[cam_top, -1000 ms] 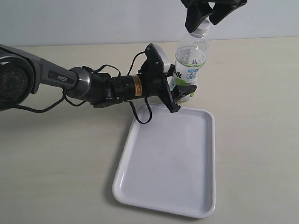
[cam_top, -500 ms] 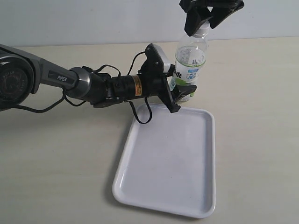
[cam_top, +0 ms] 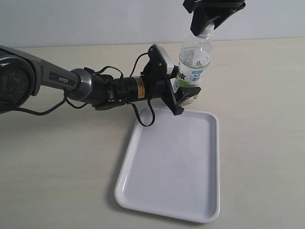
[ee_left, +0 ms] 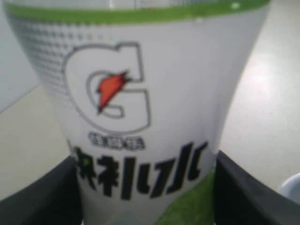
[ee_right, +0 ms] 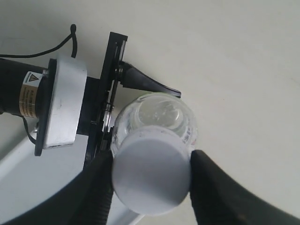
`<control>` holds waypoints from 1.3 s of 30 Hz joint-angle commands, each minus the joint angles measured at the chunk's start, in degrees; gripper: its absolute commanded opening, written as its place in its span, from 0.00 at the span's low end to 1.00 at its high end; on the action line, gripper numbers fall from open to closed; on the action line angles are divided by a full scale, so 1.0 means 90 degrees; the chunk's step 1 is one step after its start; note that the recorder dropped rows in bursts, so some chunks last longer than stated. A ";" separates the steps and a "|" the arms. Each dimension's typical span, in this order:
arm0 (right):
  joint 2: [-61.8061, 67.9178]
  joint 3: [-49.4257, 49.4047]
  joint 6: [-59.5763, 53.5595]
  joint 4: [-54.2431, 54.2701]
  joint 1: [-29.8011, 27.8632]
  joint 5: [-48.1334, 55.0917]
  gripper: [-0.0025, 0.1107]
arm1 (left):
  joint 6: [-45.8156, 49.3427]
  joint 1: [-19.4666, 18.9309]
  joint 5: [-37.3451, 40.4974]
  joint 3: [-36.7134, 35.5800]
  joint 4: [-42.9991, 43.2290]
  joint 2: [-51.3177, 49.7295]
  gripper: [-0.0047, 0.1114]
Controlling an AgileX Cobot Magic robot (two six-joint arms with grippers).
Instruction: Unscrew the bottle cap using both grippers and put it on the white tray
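Bottle cap [ee_right: 150, 172] pinched in right gripper [cam_top: 208, 23], which has stayed at about the same height: likely loosening, not yet off. Left gripper [cam_top: 186, 98] clamps bottle [cam_top: 193, 62] upright beside white tray [cam_top: 143, 143].

Place: a robot test bench, most likely a lab (nothing lettered in view says so outright).
Surface: a plain, pale beige tabletop [cam_top: 57, 181], matte and even.
Backdrop: a plain light grey-blue wall [cam_top: 95, 21] along 12 o'clock.
Equipment: a grey-black arm [cam_top: 62, 80] lettered "PIPER" reaches in from 9 o'clock, with black cables [cam_top: 147, 125] looped along it and the left gripper [cam_top: 187, 98] at its end. The right gripper [cam_top: 206, 26] hangs in at 1 o'clock.
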State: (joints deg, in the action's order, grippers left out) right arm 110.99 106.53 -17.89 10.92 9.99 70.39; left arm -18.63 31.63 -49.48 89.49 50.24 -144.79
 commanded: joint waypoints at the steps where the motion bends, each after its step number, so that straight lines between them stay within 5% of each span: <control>1: 0.0006 0.0037 -0.0392 0.0120 -0.0003 -0.0047 0.18 | 0.0025 0.0036 0.0154 0.0016 0.0038 0.0019 0.04; 5: 0.0006 0.0037 -0.0903 0.0457 -0.0003 -0.0047 0.02 | 0.0025 0.0036 0.0154 0.0016 0.0038 0.0019 0.04; 22: 0.0006 0.0037 -0.6095 0.0572 -0.0003 -0.0047 0.02 | 0.0025 0.0036 0.0131 0.0016 0.0041 0.0019 0.04; 32: 0.0006 0.0037 -0.6333 0.0135 -0.0003 -0.0047 0.03 | 0.0025 0.0036 0.0131 0.0016 0.0041 0.0019 0.04; 39: 0.0006 0.0037 -0.6092 0.0415 -0.0003 -0.0047 0.22 | 0.0025 0.0036 0.0131 0.0016 0.0041 0.0019 0.04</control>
State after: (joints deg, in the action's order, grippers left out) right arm 111.03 106.53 -73.40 14.08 9.99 70.85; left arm -18.44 31.63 -49.36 89.59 50.23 -144.79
